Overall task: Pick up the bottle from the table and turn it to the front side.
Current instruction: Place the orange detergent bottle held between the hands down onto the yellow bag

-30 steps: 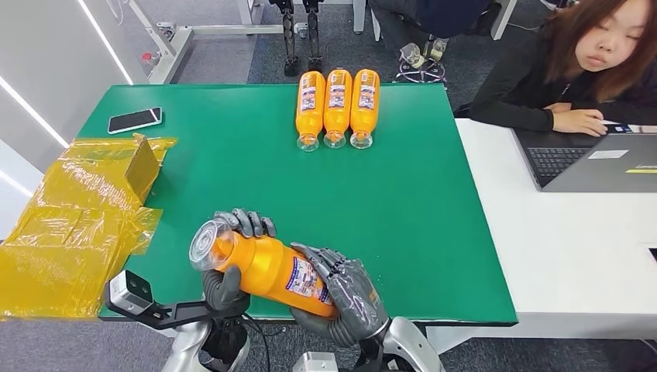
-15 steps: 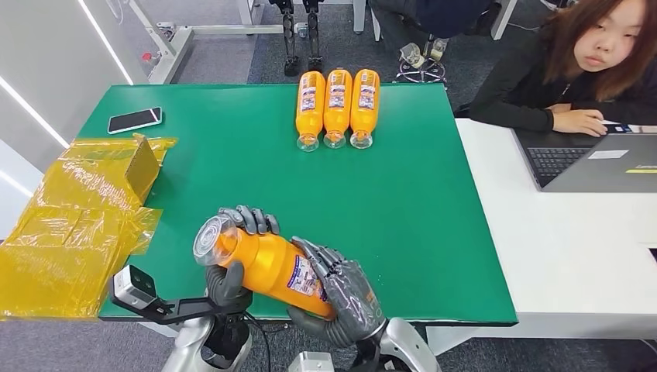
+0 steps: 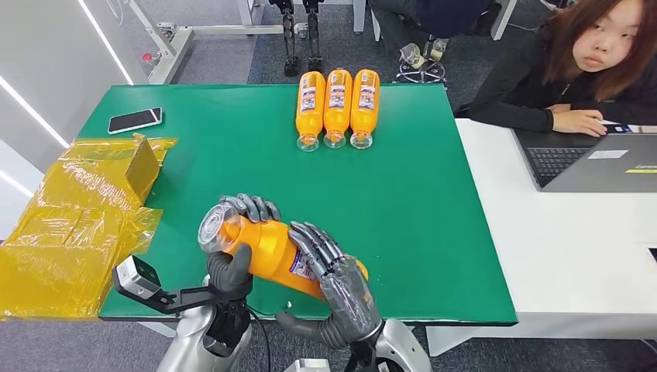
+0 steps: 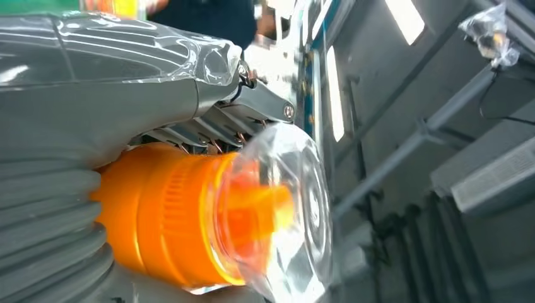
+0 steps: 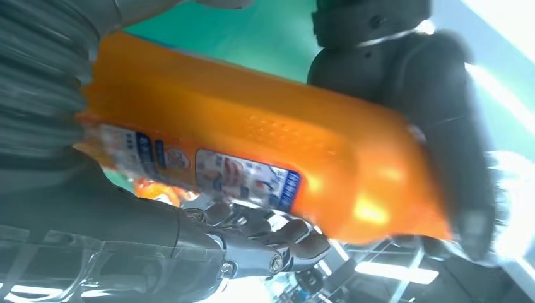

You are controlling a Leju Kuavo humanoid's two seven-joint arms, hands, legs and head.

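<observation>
While only the left robot hand holds it: the orange bottle (image 3: 267, 249) hangs above the near edge of the green table (image 3: 411, 209), lying on its side with its clear cap end toward the robot's left.
Left robot hand (image 3: 236, 240): wrapped around the bottle's neck just behind the clear cap (image 3: 213, 227), fingers (image 3: 249, 206) over the top and thumb underneath; the left wrist view shows the bottle (image 4: 170, 221) and its transparent cap (image 4: 284, 214) close up against the grey hand (image 4: 107, 95).
Right robot hand (image 3: 333, 275): open beside the bottle's lower body, fingers (image 3: 314, 240) laid across the printed label (image 3: 300, 265); the right wrist view shows the orange bottle (image 5: 252, 145) with its label (image 5: 246, 177) facing the camera, and the right hand (image 5: 189, 252) open beneath it.
Far side of the table: three more orange bottles (image 3: 337, 105) lie side by side, touching, caps toward the robot.
Left part of the table: a dark phone (image 3: 135, 119) lies flat, and yellow plastic wrapping (image 3: 73, 225) with a small box (image 3: 142, 167) spreads over the edge.
Adjoining white table (image 3: 558, 248): a person (image 3: 577, 66) sits at a laptop (image 3: 596, 159).
</observation>
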